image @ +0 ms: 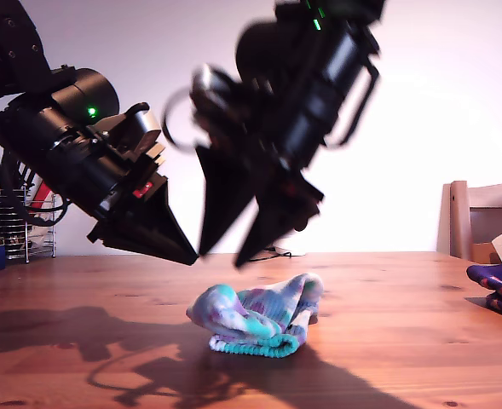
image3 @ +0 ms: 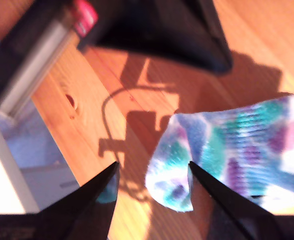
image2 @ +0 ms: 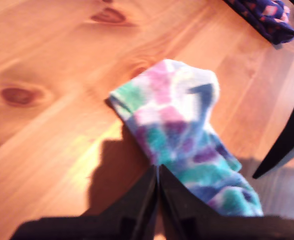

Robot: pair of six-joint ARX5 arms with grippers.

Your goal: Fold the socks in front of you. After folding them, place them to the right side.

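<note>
The tie-dye sock (image: 257,319) lies bunched and partly folded on the wooden table (image: 404,341), nearest the exterior camera and roughly central in that view.

Above it hang both arms, clear of the fabric. My first gripper (image2: 157,200) has its fingers pressed together with nothing between them; the first wrist view looks over the sock from behind those closed tips. In the exterior view this is the arm at the left (image: 178,251). My second gripper (image3: 154,187) is spread, and one end of the sock shows between its fingers in the second wrist view, with no contact. In the exterior view it is the blurred central arm (image: 225,251).

Farther back, at the exterior view's right edge, the navy patterned sock (image: 499,285) rests on the table, well apart from the tie-dye one.

Risk assessment:
- The two grippers hang close together; a careless descent could make them collide.
- The fold looks loose. Pinching only the top layer would likely pull it open when lifted.
- Dragging rather than lifting could unroll the bundle.
</note>
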